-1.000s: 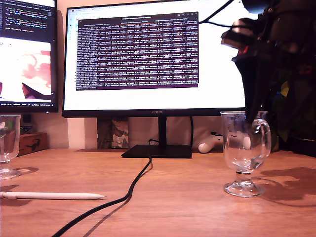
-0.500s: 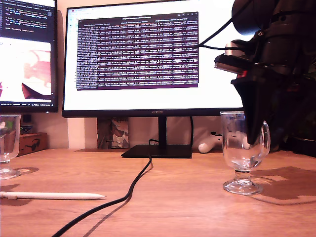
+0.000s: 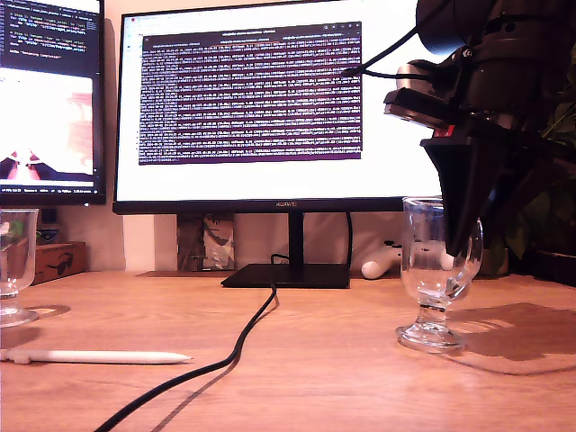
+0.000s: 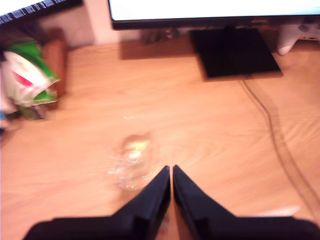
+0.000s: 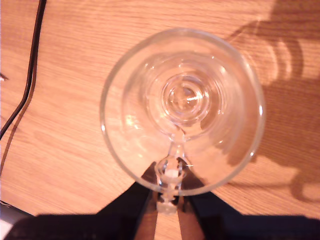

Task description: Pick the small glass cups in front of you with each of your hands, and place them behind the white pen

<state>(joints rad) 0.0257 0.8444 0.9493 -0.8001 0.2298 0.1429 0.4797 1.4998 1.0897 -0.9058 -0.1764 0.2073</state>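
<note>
My second claw (image 5: pixel 167 187) is clamped on the loop handle of one glass cup (image 5: pixel 182 107), the dark wedge fingers (image 5: pixel 132 200) pinching the handle from both sides. In the exterior view this cup (image 3: pixel 439 270) sits at about 4 o'clock in the frame, its round foot low over the counter (image 3: pixel 315 360); whether the foot touches the wood I cannot tell. The glass is clear and smooth, with a round rim, short stem and concentric rings at its base.

My first claw (image 4: pixel 171 175) is shut on nothing, its two black tapered fingers pressed tip to tip. The other glass cup (image 4: pixel 131 162) lies just beside those tips, blurred (only a pale glint on the wood). In the exterior view it (image 3: pixel 16 265) stands at 9 o'clock, cut by the frame's edge.

The white pen (image 3: pixel 94 356), long and slim with a tapered tip, lies flat at 8 o'clock. A black cable (image 3: pixel 225 360) curves across the grained orange-brown counter between pen and held cup, running back to the monitor stand (image 3: pixel 288 274). Open wood lies between the cable and the held cup, and between the pen and the monitor (image 3: pixel 270 108) at 12 o'clock.
</note>
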